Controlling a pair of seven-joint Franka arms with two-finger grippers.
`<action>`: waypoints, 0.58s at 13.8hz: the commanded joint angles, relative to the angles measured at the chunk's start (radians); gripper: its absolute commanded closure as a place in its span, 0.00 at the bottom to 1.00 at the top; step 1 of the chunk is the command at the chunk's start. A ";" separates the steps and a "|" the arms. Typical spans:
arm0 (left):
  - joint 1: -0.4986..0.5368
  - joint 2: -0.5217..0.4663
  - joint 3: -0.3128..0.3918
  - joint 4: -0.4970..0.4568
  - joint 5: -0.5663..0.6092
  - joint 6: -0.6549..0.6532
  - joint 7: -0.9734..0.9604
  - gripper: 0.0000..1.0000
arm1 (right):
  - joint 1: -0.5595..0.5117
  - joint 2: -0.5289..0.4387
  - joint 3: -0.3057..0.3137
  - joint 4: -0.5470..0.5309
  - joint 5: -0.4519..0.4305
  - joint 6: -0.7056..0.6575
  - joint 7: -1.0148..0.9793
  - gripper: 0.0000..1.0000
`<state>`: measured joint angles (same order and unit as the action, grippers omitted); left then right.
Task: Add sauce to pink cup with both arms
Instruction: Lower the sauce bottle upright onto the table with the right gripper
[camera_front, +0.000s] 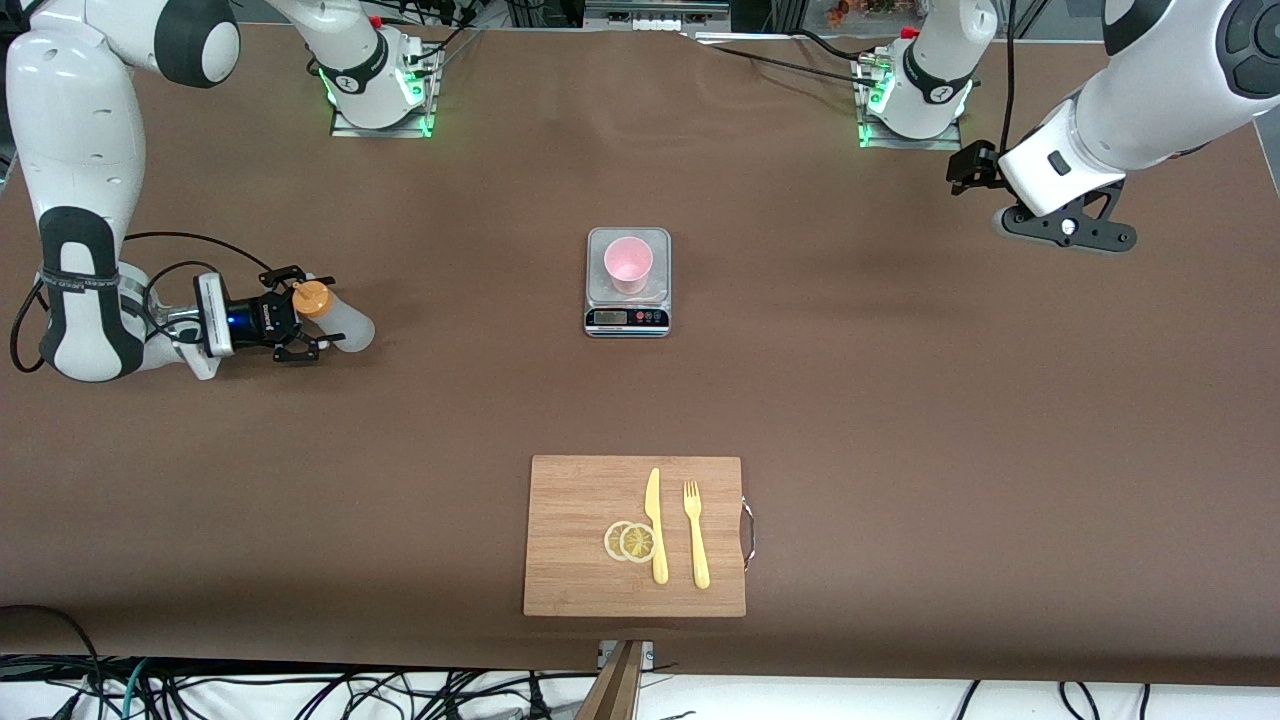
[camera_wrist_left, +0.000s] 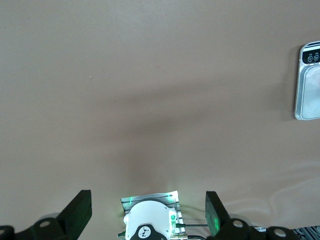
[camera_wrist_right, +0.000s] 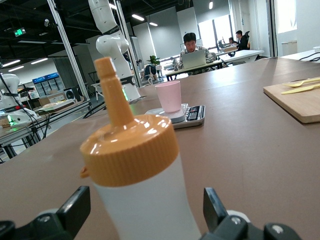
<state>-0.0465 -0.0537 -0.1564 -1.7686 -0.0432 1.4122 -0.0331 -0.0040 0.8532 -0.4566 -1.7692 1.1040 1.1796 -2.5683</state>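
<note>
The sauce bottle (camera_front: 345, 325), whitish with an orange nozzle cap, stands upright on the table toward the right arm's end. My right gripper (camera_front: 310, 312) is low at the table, open, one finger on each side of the bottle (camera_wrist_right: 150, 195) with a gap at both fingers (camera_wrist_right: 75, 207). The pink cup (camera_front: 628, 262) stands on a grey kitchen scale (camera_front: 627, 318) mid-table; the right wrist view shows the cup (camera_wrist_right: 168, 96) past the nozzle. My left gripper (camera_front: 1068, 232) waits raised over the table near its own base, open and empty (camera_wrist_left: 147, 210).
A wooden cutting board (camera_front: 570, 540) lies nearer the front camera than the scale, carrying a yellow knife (camera_front: 655, 525), a yellow fork (camera_front: 697, 535) and two lemon slices (camera_front: 630, 541). The scale's edge (camera_wrist_left: 307, 85) shows in the left wrist view.
</note>
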 joint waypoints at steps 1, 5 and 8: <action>-0.001 0.005 0.002 0.023 -0.012 -0.021 -0.005 0.00 | 0.002 -0.033 -0.037 -0.035 -0.039 -0.020 -0.023 0.00; -0.001 0.005 0.002 0.023 -0.012 -0.021 -0.005 0.00 | 0.002 -0.033 -0.112 -0.023 -0.090 -0.054 -0.036 0.00; -0.001 0.005 0.002 0.021 -0.012 -0.021 -0.005 0.00 | -0.005 -0.033 -0.128 0.014 -0.095 -0.058 -0.035 0.00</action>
<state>-0.0465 -0.0537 -0.1565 -1.7686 -0.0432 1.4122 -0.0331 -0.0071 0.8430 -0.5787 -1.7695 1.0316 1.1326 -2.5968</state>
